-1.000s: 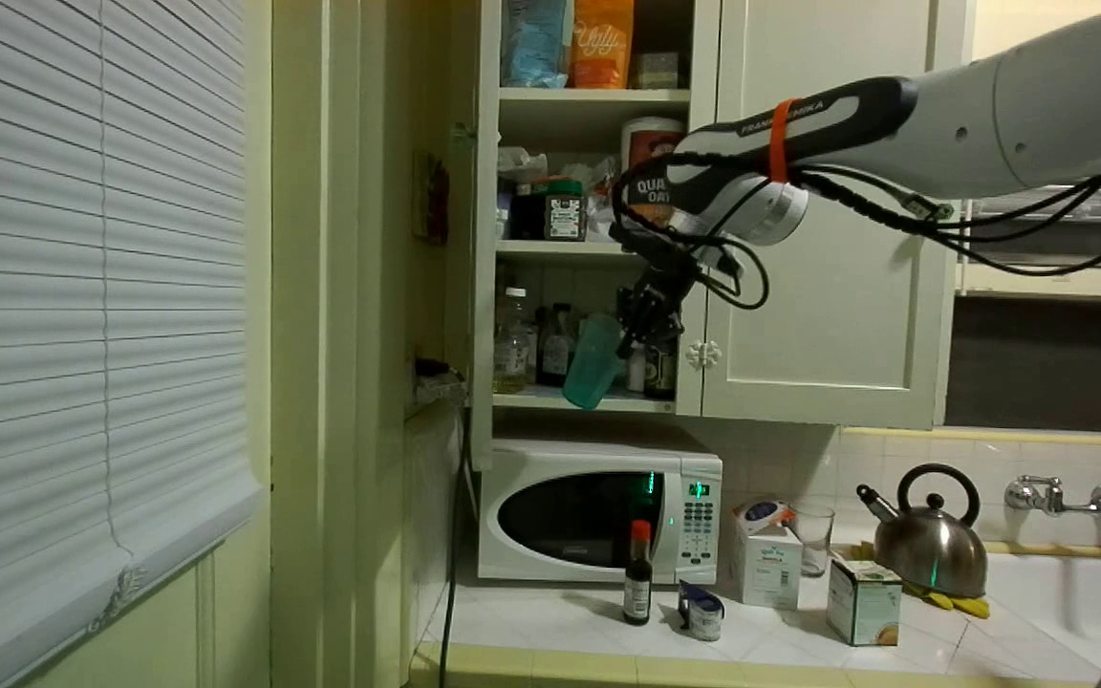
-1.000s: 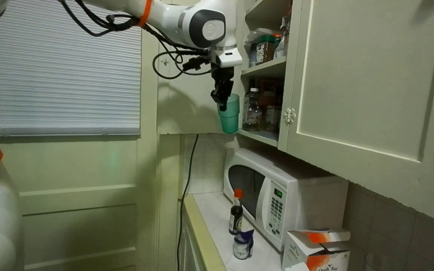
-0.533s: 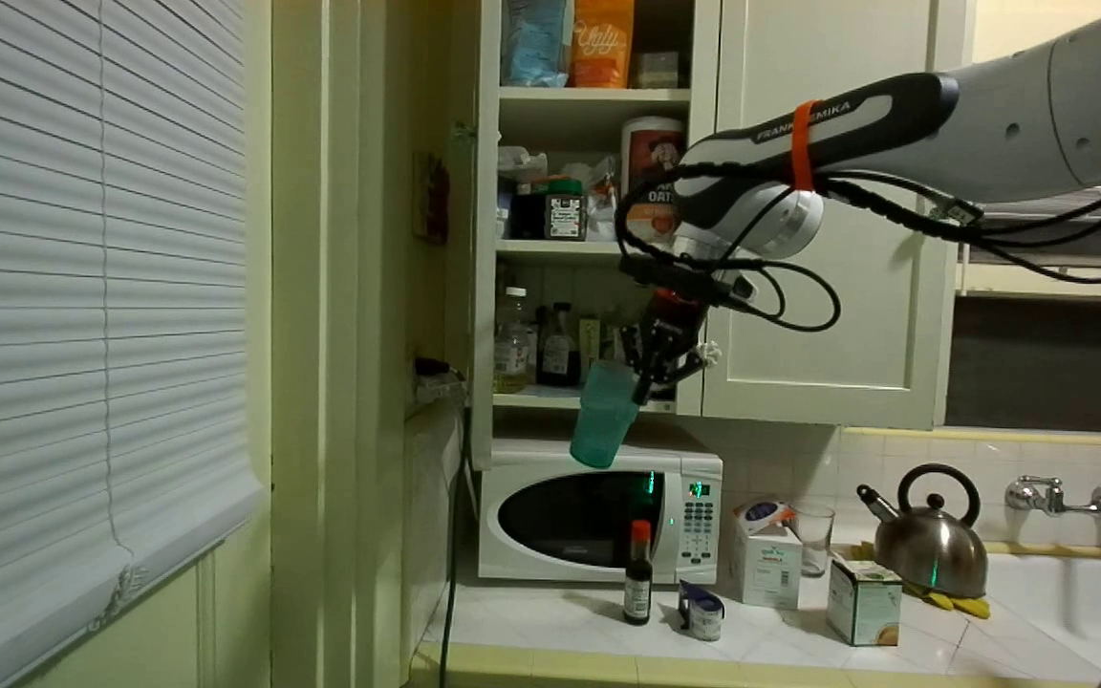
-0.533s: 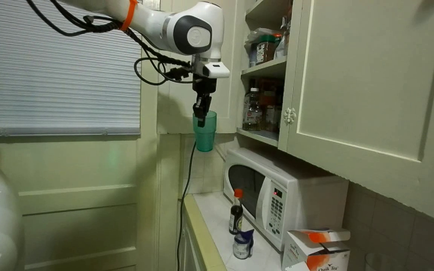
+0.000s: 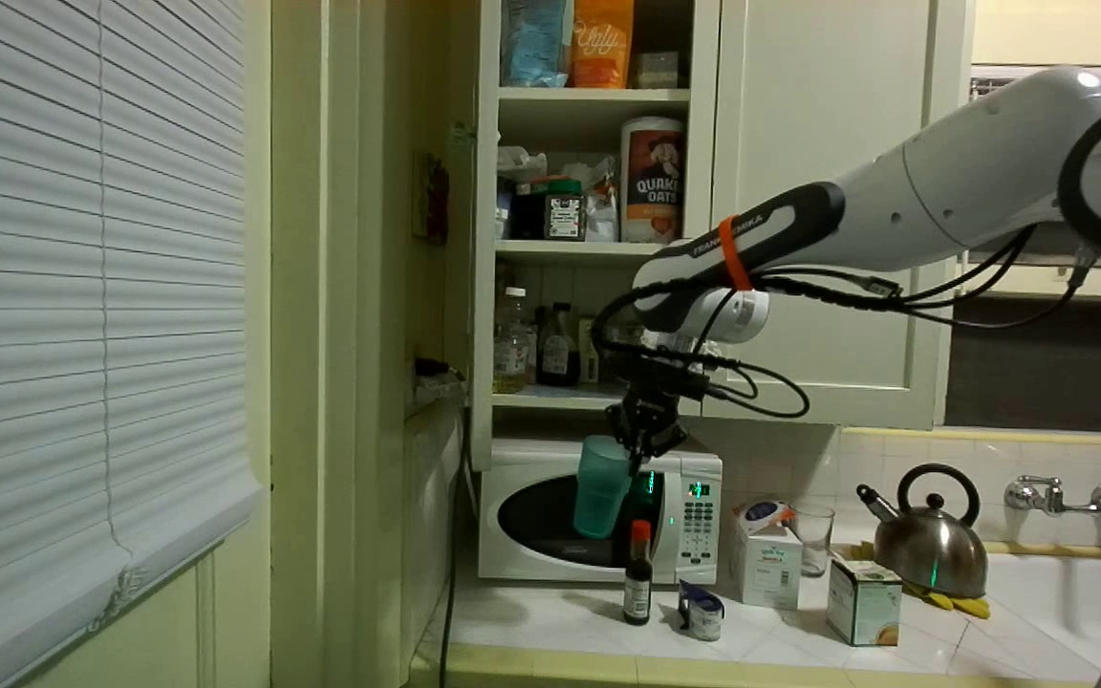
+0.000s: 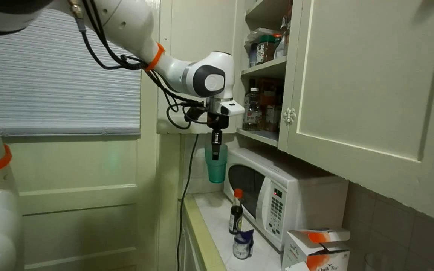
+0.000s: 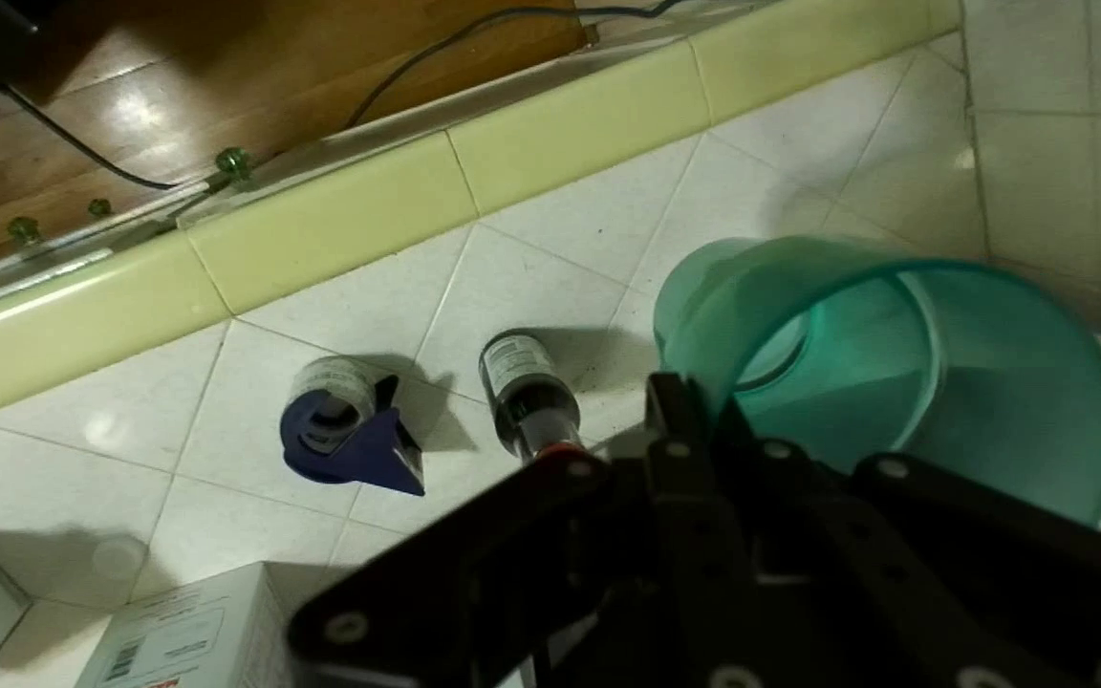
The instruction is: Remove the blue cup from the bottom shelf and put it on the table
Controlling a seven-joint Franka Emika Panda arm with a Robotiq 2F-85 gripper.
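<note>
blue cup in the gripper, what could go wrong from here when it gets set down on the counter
The blue cup might swivel or slip, since the gripper appears to pinch only one side of its wall at the rim. It could knock over the red-capped bottle, which stands on the counter close to the space below. And the cup hangs slightly tilted, so its base may land edge first and tip.
</note>
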